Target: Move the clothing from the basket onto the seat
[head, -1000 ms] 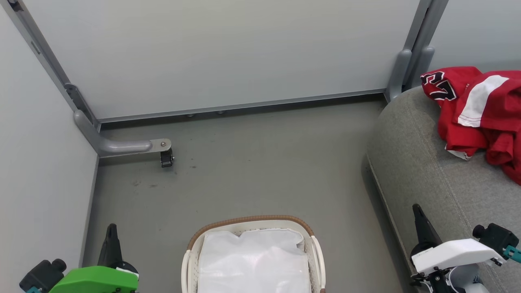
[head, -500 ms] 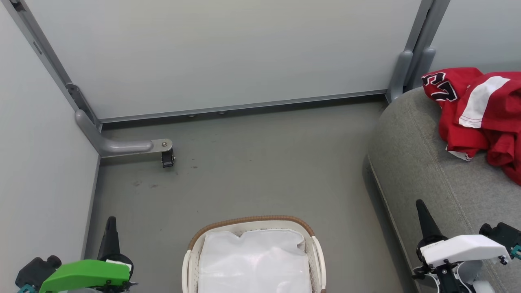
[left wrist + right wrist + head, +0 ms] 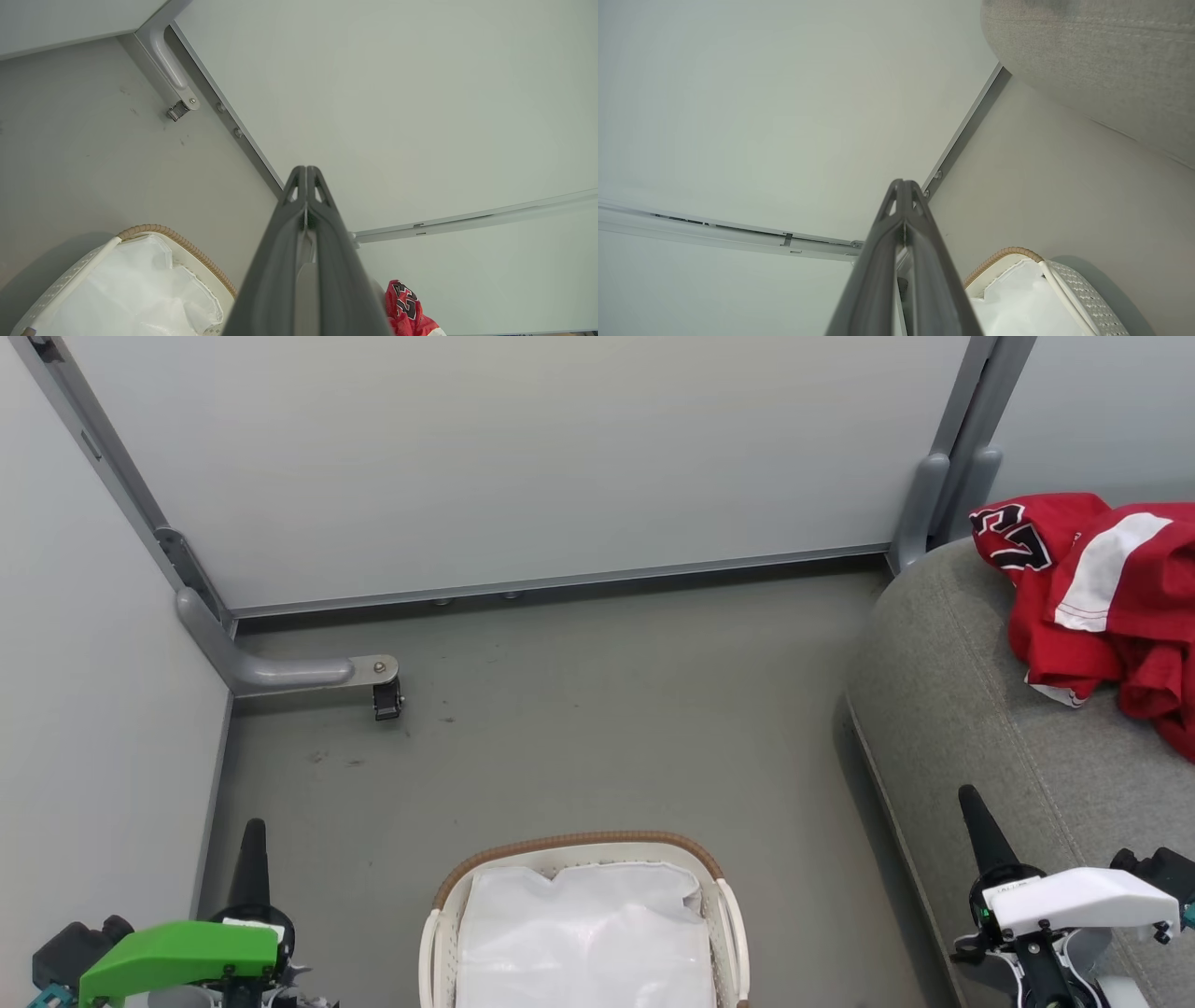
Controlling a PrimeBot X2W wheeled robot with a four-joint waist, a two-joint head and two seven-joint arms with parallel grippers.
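left gripper [image 3: 306, 173] fingers pressed together, holding nothing, right gripper [image 3: 903, 184] likewise closed and empty, both low on either side of basket [image 3: 579, 843], white sheet [image 3: 583, 933] lying inside it, red clothing [image 3: 1092, 588] heaped on grey seat [image 3: 943, 709], well apart from basket

The basket [image 3: 579, 843] runs off the bottom edge with a white sheet [image 3: 583, 933] hiding its inside, and the clothing [image 3: 1060, 644] and seat [image 3: 943, 709] are cut by the right edge.
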